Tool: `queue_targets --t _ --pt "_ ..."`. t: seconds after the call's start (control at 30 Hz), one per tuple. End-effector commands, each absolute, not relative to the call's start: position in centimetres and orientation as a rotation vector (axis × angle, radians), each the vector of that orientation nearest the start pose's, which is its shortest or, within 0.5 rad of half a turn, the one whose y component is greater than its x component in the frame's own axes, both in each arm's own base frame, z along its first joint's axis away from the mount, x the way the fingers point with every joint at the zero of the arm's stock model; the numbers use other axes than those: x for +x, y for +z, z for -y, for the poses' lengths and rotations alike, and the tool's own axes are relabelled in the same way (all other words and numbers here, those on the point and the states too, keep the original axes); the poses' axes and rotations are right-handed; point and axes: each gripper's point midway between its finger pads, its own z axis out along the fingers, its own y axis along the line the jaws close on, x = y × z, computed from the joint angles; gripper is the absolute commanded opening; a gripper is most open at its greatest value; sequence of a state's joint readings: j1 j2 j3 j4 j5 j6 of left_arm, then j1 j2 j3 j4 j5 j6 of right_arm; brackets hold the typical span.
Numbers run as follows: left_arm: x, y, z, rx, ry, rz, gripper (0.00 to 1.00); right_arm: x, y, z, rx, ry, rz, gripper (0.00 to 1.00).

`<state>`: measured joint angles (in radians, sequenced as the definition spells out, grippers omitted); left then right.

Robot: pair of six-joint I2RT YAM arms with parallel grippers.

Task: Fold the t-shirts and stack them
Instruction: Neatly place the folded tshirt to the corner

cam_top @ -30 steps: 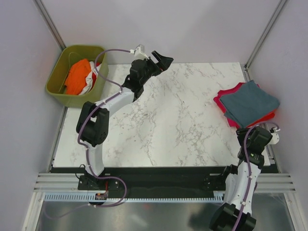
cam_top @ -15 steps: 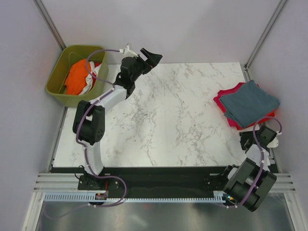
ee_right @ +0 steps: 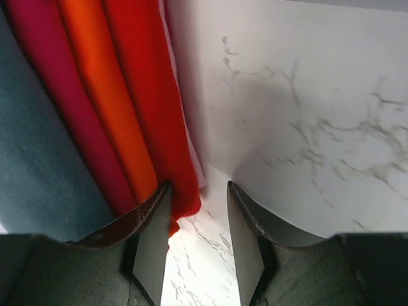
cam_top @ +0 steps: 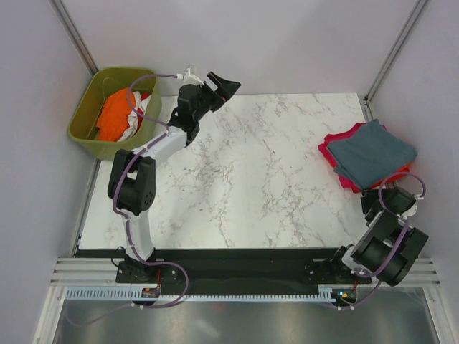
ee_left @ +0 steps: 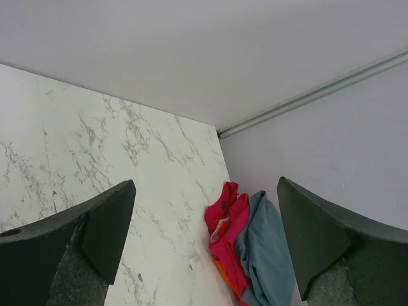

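Slate blue-grey t-shirt (cam_top: 374, 153) is shown folded on top of a stack at the far right of the marble table (cam_top: 251, 179). Magenta-pink t-shirt (cam_top: 336, 149) & orange-red t-shirt (ee_right: 153, 127) are layered beneath it, so the pile lies flat. Orange t-shirt (cam_top: 113, 115) & white/red t-shirt (cam_top: 133, 122) are bunched in the olive-green bin (cam_top: 77, 131) at far left, not yet folded. Left gripper (cam_top: 224, 86) is held high beside the bin, jaws spread wide, nothing gripped, prob. ready for the next shirt. Right gripper (ee_right: 198, 186) is tucked at near right, just beside the stack, jaws narrowly parted & empty.

The right pincer (ee_right: 196, 245), jaws parted and empty, sits beside the stacked t-shirts (ee_right: 102, 95).
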<state>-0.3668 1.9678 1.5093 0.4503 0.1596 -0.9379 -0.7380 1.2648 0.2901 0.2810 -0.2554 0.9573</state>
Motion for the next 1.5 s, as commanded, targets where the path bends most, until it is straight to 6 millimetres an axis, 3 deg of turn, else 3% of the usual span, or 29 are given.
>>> queue_targets --t 0.0,0.17,0.37,0.47,0.87,1.03,1.07,1.13,1.17,1.23,1.27,1.3,1.37,1.43,1.47 --pt "54.7 28.5 27.7 -0.350 -1.172 -1.643 1.00 28.4 3.0 14.0 1.573 0.458 -1.558 0.49" --pt "54.8 28.4 27.5 -0.355 -1.170 -1.645 1.00 29.6 2.2 13.3 1.575 0.476 -1.564 0.47" --pt "54.9 28.3 27.5 -0.352 -1.173 -1.648 1.00 30.5 1.8 12.5 1.563 0.502 -1.575 0.20" --pt "54.8 28.3 27.5 -0.352 -1.177 -1.649 1.00 30.8 1.8 11.7 1.542 0.509 -1.604 0.00" --pt "54.8 28.3 27.7 -0.348 -1.190 -1.650 1.00 31.0 1.6 7.7 1.482 0.564 -1.667 0.00" --pt "54.8 28.3 28.0 -0.343 -1.199 -1.653 1.00 31.0 2.6 7.6 1.459 0.562 -1.652 0.01" --pt "54.8 28.3 28.0 -0.342 -1.202 -1.652 1.00 31.1 2.7 7.2 1.453 0.570 -1.662 0.14" --pt "54.9 28.4 28.0 -0.343 -1.206 -1.651 1.00 31.2 3.4 7.0 1.430 0.572 -1.660 0.30" --pt "54.8 28.3 28.2 -0.343 -1.211 -1.655 1.00 30.8 3.3 6.8 1.426 0.560 -1.679 0.37" --pt "54.8 28.5 28.3 -0.341 -1.218 -1.653 1.00 30.5 4.5 7.4 1.405 0.507 -1.663 0.40" --pt "54.7 28.5 28.4 -0.337 -1.221 -1.655 1.00 29.3 3.6 7.3 1.445 0.462 -1.709 0.41" --pt "54.6 28.5 28.5 -0.338 -1.223 -1.658 1.00 29.0 4.9 7.7 1.402 0.426 -1.695 0.41" --pt "54.5 28.9 28.7 -0.333 -1.222 -1.656 1.00 27.2 4.8 8.2 1.433 0.327 -1.725 0.39" --pt "54.3 28.9 28.9 -0.332 -1.219 -1.660 1.00 27.1 7.4 8.7 1.333 0.279 -1.707 0.35" --pt "54.2 28.9 28.9 -0.331 -1.213 -1.663 1.00 25.7 6.8 8.6 1.363 0.225 -1.761 0.30"
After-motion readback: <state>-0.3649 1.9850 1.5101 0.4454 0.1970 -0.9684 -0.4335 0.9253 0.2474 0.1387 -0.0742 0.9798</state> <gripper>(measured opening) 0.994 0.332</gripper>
